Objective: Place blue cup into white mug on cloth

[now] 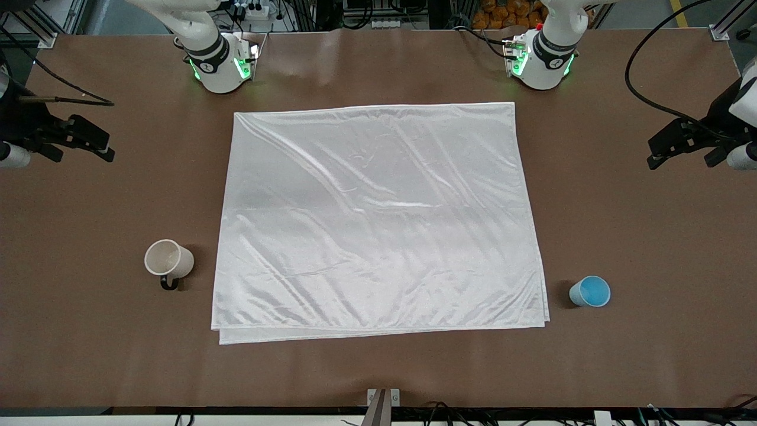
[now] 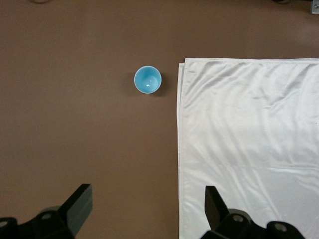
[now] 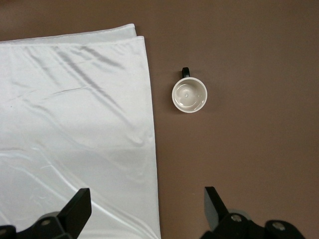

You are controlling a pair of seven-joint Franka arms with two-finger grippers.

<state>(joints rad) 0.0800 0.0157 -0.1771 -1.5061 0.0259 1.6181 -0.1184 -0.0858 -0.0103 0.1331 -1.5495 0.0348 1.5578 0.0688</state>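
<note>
Small light-blue handleless cup (image 1: 589, 291) upright on brown counter (image 1: 89, 331), beside wrinkled white satin cloth (image 1: 378, 219) | off-white black-handled mug (image 1: 168, 260) at cloth's other end | left hand (image 2: 144, 211), right hand (image 3: 144, 211) both spread empty, bodies cropped.

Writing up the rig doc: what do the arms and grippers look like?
Both arms are glossy white with black joint bands and green status lights at the bases. The left gripper and right gripper are black with blocky, wedge-tipped fingers. Black cables trail over the table edges.

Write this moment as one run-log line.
blue cup: on table, upright | white mug: on table, off cloth | left gripper: open | right gripper: open
</note>
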